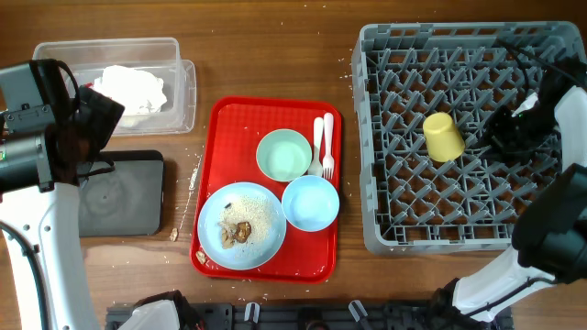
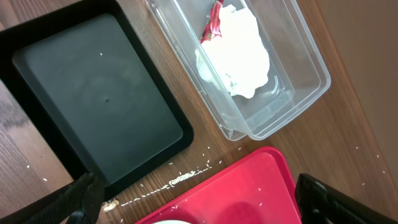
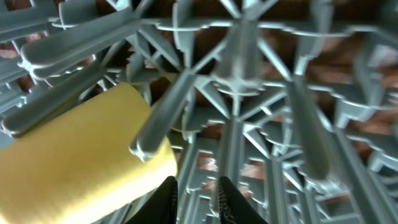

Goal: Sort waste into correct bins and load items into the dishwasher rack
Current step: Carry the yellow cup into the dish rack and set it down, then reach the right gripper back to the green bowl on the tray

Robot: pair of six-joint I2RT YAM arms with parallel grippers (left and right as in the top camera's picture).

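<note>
The yellow cup lies on its side among the pegs of the grey dishwasher rack. Just right of it, my right gripper is slightly open with only rack between its fingers. My left gripper hangs wide open and empty over the gap between the black tray and the clear tub. White napkins and a red-and-white wrapper lie in the tub.
The red tray carries a pale green bowl, a blue bowl, a blue plate with brown scraps, a fork and a spoon. Crumbs dot the wood.
</note>
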